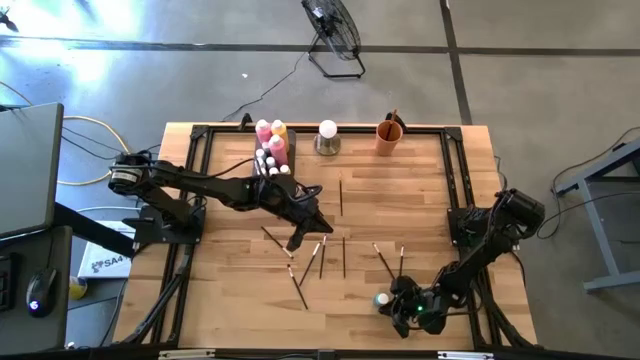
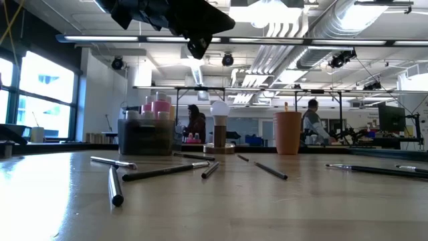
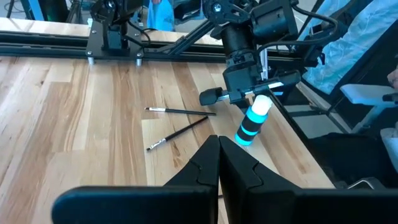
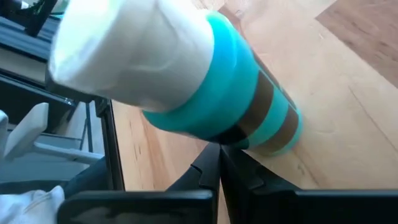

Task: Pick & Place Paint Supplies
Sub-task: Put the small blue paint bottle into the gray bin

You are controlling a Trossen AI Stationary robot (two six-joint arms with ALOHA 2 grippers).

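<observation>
Open-plan robotics lab: exposed ceiling ducts (image 2: 374, 27), strip lights, workbenches, concrete floor (image 1: 520, 60).

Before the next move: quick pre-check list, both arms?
1. Left tool shut, nothing in it, hanging above the brushes: ok.
2. Right tool shut, right by the teal bottle, not gripping it: not ok.
3. Teal bottle upright on the table: ok.
4. Brushes lie loose mid-table, not yet picked: not ok.
5. Tray already holds bottles; room left: cannot tell.
</observation>
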